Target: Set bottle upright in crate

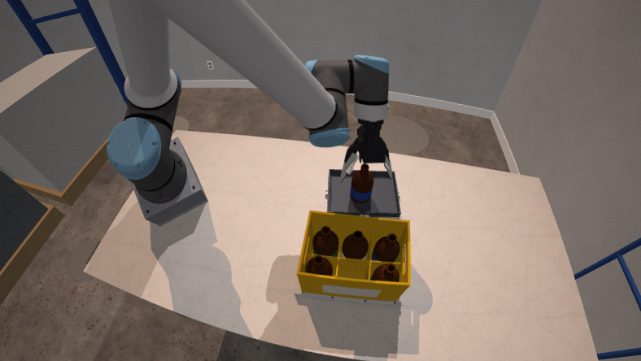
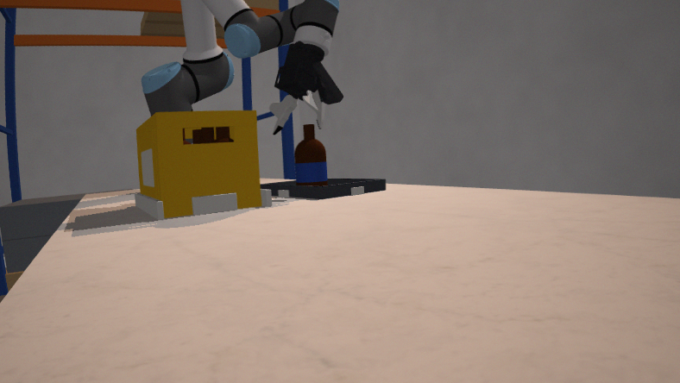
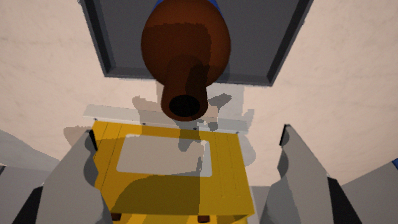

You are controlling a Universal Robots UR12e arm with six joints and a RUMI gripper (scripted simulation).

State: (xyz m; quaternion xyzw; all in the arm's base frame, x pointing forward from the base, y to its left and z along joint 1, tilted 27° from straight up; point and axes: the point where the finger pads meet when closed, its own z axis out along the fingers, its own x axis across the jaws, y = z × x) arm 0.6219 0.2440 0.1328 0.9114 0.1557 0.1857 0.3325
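Top view: the grey wall bears a white outlet above a white skirting; the mottled brown floor shows a pale round patch. At upper left, a blue post rises behind a large grey box with a wooden base; a blue frame crosses the right edge. Exterior view: a brown carton sits above an orange beam.
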